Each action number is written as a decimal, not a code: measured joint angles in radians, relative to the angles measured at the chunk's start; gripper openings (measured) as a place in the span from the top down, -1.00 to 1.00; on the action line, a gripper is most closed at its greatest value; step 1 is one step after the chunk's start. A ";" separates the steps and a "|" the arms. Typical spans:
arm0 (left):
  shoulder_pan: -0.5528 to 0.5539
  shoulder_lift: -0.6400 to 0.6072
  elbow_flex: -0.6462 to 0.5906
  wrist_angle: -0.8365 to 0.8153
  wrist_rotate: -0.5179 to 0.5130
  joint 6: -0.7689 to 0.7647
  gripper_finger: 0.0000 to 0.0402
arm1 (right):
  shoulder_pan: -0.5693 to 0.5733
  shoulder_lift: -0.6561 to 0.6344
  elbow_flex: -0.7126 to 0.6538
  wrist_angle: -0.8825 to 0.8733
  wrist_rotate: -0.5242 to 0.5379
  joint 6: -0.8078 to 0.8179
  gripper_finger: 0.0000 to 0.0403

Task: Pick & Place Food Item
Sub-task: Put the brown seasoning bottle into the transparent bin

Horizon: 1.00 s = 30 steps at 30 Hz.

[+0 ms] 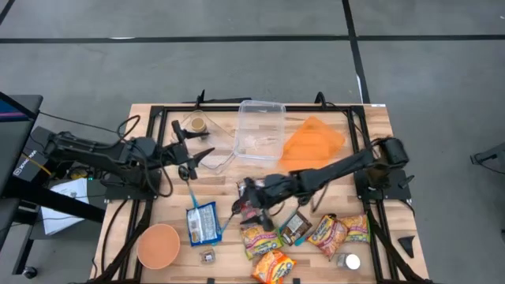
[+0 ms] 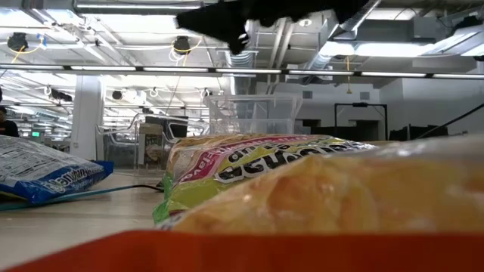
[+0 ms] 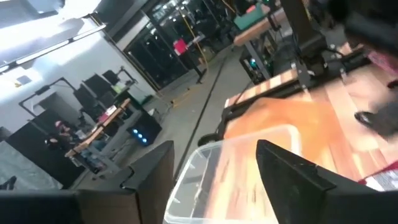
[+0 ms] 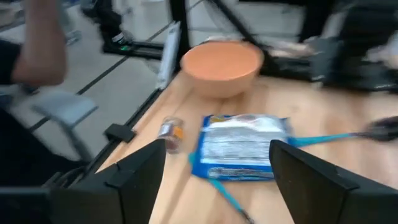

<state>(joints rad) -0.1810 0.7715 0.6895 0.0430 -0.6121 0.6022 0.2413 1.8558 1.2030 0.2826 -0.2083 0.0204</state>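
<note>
From above, a wooden table (image 1: 371,118) is seen with a clear tub (image 1: 256,130) at its far middle and an orange cloth (image 1: 312,142) just beside it. The left gripper (image 1: 207,155) is held beside the tub's near corner, its fingers parted with nothing between them. The right gripper (image 1: 251,207) is held over the snack packets (image 1: 316,233) at the near edge, just beside a blue packet (image 1: 203,223); its fingers are parted. An orange bowl (image 1: 158,245) is set at the near left corner.

In the low view, an orange packet fills the foreground with a yellow-green one behind it, the blue packet (image 2: 45,177) lies at the left, and the tub (image 2: 253,113) is seen behind.

In the left wrist view, two dark fingers (image 3: 292,177) are spread apart over the tub (image 3: 230,168), empty.

In the right wrist view, both fingers (image 4: 137,177) are set wide, empty, with the blue packet (image 4: 242,146) between them and the bowl (image 4: 222,65) beyond it. A small jar (image 4: 170,132) lies just beside the packet.
</note>
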 joint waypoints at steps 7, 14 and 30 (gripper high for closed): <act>-0.006 -0.021 0.000 -0.010 0.007 -0.022 -0.22 | 0.034 0.181 0.244 -0.118 -0.130 0.074 -0.40; -0.068 -0.021 0.000 -0.028 0.006 -0.081 -0.27 | 0.172 0.289 0.404 -0.169 0.055 0.099 -0.40; -0.208 -0.021 0.000 -0.027 -0.021 -0.076 -0.29 | 0.247 0.669 0.845 -0.285 0.471 0.004 -0.57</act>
<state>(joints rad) -0.3885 0.7502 0.6899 0.0156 -0.6327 0.5257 0.4880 2.5253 2.0478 -0.0021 0.2630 0.0239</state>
